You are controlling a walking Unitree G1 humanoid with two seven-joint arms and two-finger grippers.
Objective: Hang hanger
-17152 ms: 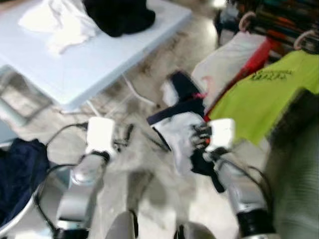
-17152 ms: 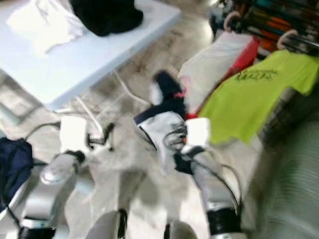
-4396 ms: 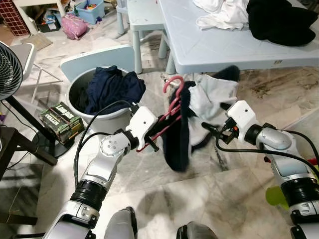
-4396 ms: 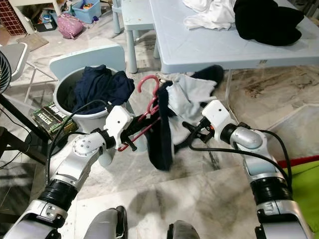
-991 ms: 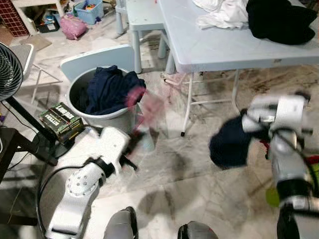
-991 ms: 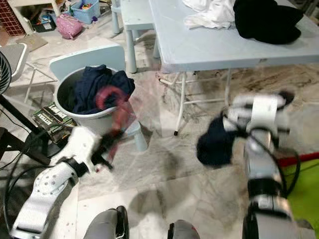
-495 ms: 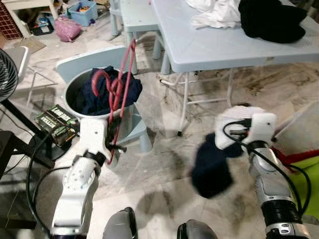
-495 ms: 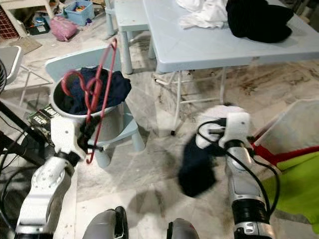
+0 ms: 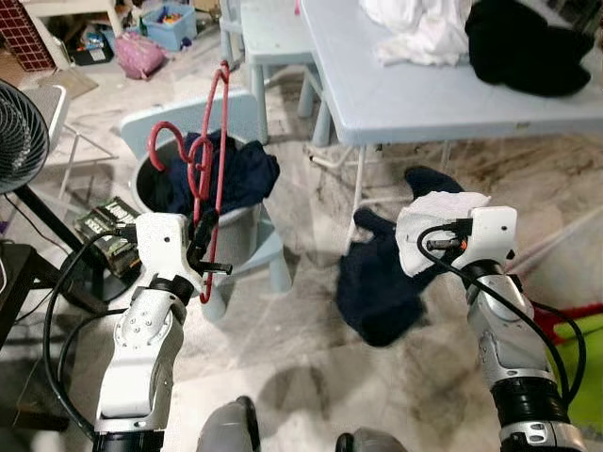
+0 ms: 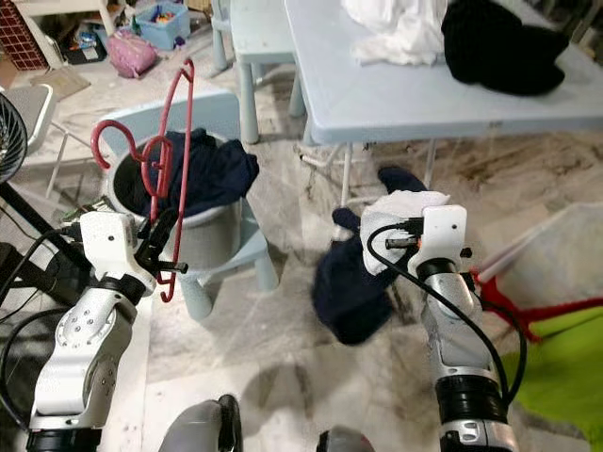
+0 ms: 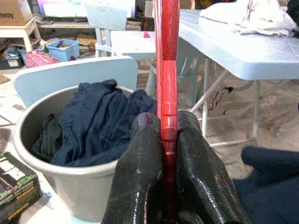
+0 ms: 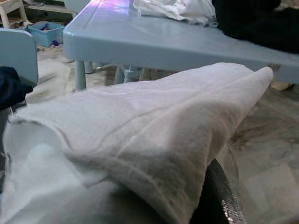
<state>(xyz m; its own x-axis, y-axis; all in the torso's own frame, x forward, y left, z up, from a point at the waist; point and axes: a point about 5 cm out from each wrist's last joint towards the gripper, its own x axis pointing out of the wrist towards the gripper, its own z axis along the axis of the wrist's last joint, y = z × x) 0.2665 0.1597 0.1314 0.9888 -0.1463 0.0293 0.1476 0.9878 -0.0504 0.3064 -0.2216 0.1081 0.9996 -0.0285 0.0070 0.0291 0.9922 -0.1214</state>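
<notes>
Lighting is bright, even indoor light. Head views are sharp, with soft shadows on the marble floor (image 9: 311, 377). The wrist views are softer; the white cloth (image 12: 140, 140) sits close and blurred.

Red hanger (image 9: 209, 179) btwn black fingers (image 11: 140, 172), navy clothes (image 9: 240, 174) in grey tub (image 9: 236, 231), navy & white garment (image 9: 400, 254), pale blue table (image 9: 424, 89) w/ white cloth (image 9: 419, 28) & black cloth (image 9: 528, 42).
</notes>
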